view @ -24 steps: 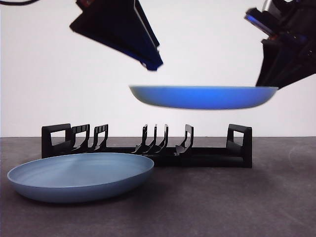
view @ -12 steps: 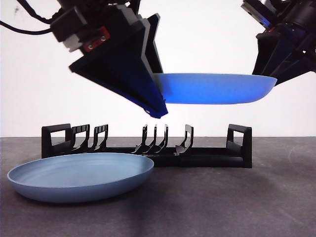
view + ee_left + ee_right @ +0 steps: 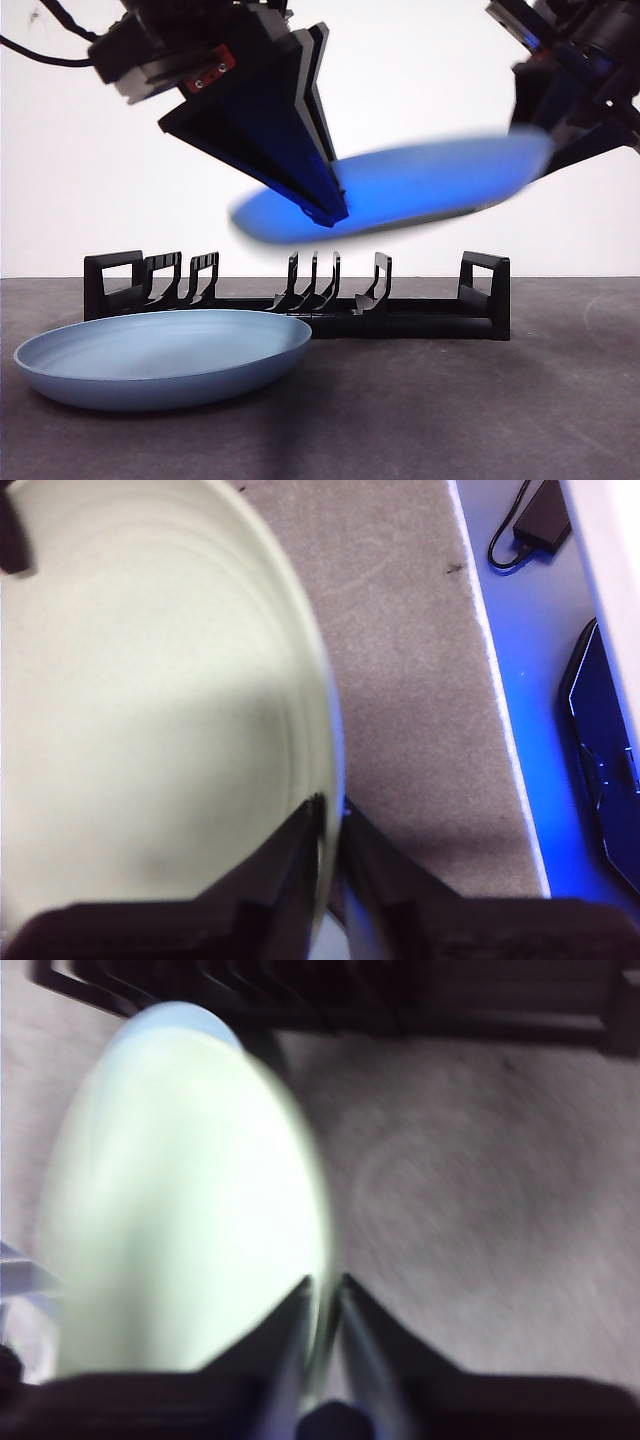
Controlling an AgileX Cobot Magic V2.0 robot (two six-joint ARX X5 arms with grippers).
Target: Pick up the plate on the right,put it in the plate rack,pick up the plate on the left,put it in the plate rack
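As right gripper lets go, left gripper (image 3: 330, 825) pinches our raised blue plate (image 3: 420, 185) by its rim, tilted above the plate rack (image 3: 300, 295); second plate (image 3: 160, 355) sits on the bench (image 3: 480, 400).

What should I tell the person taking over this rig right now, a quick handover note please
Left claw: shut on the rim of the raised plate.
Right claw: letting go of the same plate's opposite rim.
Raised plate: in the air above the plate rack, tilted, blurred with motion.
Second plate: lies flat on the table in front of the rack's one end.
Done: first plate picked up.
Left: slot it into the rack, then pick up and rack the second plate.
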